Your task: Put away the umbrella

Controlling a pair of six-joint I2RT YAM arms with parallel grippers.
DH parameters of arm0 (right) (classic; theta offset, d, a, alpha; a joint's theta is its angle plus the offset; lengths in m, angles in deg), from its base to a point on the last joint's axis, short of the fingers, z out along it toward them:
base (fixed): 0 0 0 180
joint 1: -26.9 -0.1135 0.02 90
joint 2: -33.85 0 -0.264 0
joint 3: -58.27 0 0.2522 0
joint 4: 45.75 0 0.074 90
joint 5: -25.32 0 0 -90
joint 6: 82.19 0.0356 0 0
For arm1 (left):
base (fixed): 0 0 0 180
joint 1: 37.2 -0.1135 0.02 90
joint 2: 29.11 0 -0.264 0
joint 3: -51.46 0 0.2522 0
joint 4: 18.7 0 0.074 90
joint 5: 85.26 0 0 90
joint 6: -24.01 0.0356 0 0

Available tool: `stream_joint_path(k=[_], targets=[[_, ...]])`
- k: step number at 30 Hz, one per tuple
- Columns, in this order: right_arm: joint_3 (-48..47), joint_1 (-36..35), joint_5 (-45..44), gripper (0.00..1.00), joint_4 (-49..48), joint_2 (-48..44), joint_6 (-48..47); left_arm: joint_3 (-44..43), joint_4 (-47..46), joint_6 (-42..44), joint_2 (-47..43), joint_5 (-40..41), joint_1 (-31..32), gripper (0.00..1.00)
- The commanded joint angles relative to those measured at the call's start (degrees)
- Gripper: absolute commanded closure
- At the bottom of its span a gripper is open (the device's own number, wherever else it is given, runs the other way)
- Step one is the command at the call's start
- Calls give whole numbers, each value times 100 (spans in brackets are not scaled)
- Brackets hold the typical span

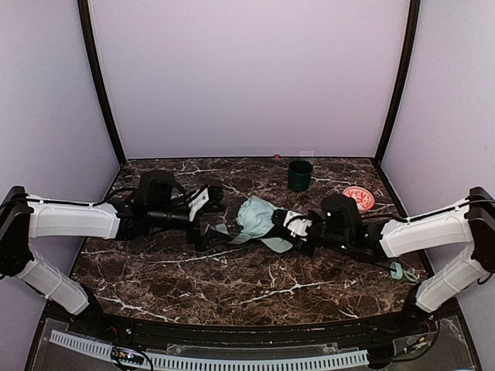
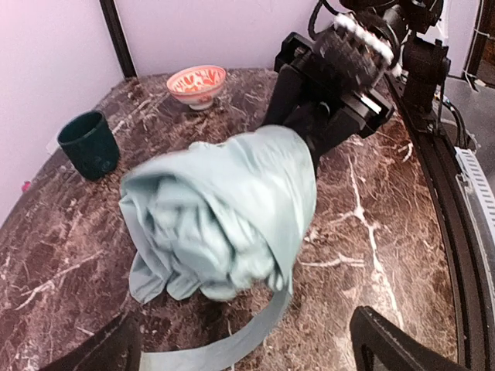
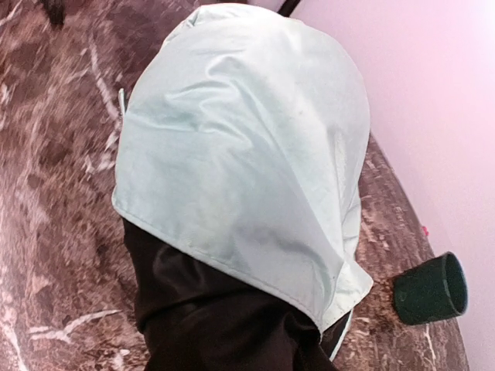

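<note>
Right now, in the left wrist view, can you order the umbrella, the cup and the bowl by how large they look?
1. umbrella, by far the largest.
2. cup, a little bigger than the bowl.
3. bowl; it sits farther from the camera, so the order of these last two is unsure.

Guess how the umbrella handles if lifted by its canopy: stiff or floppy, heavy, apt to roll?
Likely floppy: the umbrella canopy lies in loose crumpled folds, so it should sag. Probably light for its bulk: thin fabric. Its trailing strap may drag on the marble table; rolling seems unlikely.
</note>
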Motion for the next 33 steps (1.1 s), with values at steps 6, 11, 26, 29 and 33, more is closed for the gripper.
stream_joint_path(k=[6,11,26,29,33], targets=[[17,518,287,100,-1446,-1090,1099,-113,-1243,-645,293,-135,47,19],[20,527,248,100,-1478,-1182,1129,-489,-1180,-739,791,-454,71,18],[-212,968,-580,100,-1207,-568,1960,-979,-181,-435,812,-1224,1090,100],[-576,1118,-786,100,-1053,25,2385,-1181,-570,-789,1198,-2058,1325,100],[-968,1267,-735,91,-788,806,2970,-1052,-1476,-1644,1717,-2417,1021,100]])
